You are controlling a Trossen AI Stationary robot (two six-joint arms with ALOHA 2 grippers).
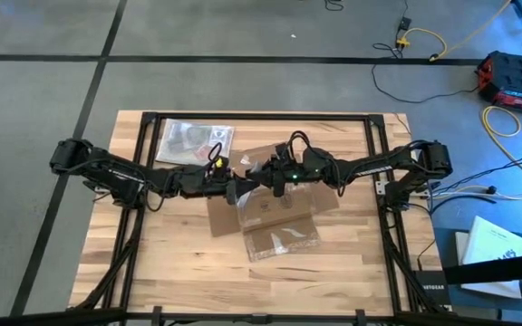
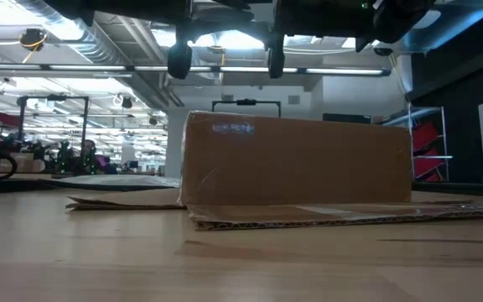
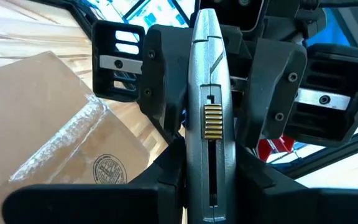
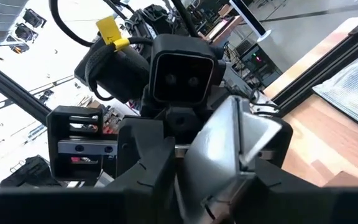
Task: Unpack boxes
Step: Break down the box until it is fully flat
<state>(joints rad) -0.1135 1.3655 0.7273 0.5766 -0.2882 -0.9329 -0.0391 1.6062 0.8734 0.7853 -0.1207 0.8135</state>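
— Two grippers, one tool, is that right?

— Yes. The left gripper and the right gripper meet nose to nose, and a silver utility knife runs between them.

— How do the jaws stand?

— The left jaws are pinching the lower body of the knife, which rises straight out from between them. The right jaws face them and are closing around the knife's upper body from both sides, above its ribbed gold slider.

— And the cardboard box?

— Directly beneath both sets of jaws, lying on the wooden table. Neither gripper touches it. In the low view its side wall stands upright, a flap lies flat on the tabletop in front, and the dark arm parts hang above its top edge, apart from it.

— Anything on the box itself?

— From the left wrist, just beside the jaws and below them, a brown panel shows with a strip of shiny clear tape along one edge and a round printed stamp.

— What else is on the table?

— A clear plastic bag, lying flat well apart from the jaws, on the far side of the left arm near the table's edge. It touches neither the box nor either gripper.

— Is the knife's blade out?

— I cannot tell; the tip is hidden by the right gripper.
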